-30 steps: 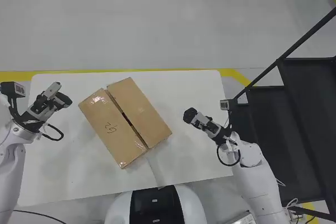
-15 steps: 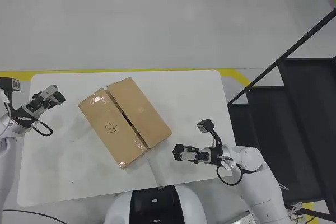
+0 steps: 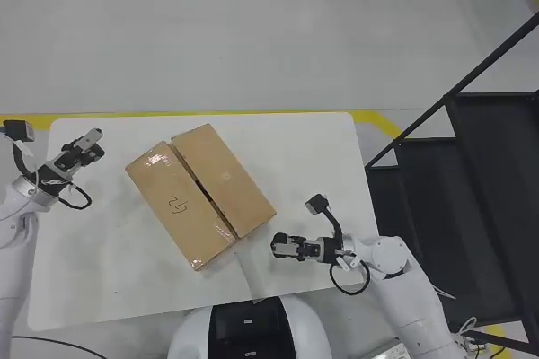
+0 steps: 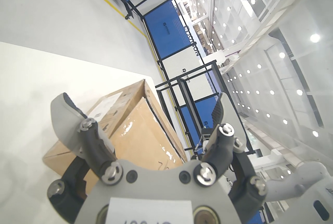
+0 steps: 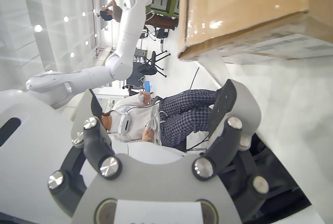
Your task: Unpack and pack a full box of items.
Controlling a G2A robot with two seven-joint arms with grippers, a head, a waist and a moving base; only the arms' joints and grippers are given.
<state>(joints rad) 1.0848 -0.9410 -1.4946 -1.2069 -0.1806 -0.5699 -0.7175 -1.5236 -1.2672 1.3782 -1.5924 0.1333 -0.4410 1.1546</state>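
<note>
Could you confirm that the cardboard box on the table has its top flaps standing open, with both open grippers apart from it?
Not quite: the top view shows the cardboard box with flaps closed flat. It sits on the table, with the open left gripper and right gripper apart from it.

The right gripper [image 3: 275,245] has swung from the right of the box [image 3: 200,193] down to the frame's lower centre, now pointing left near the box's lower corner, while the left gripper [image 3: 92,141] has drawn slightly toward the left edge.
</note>
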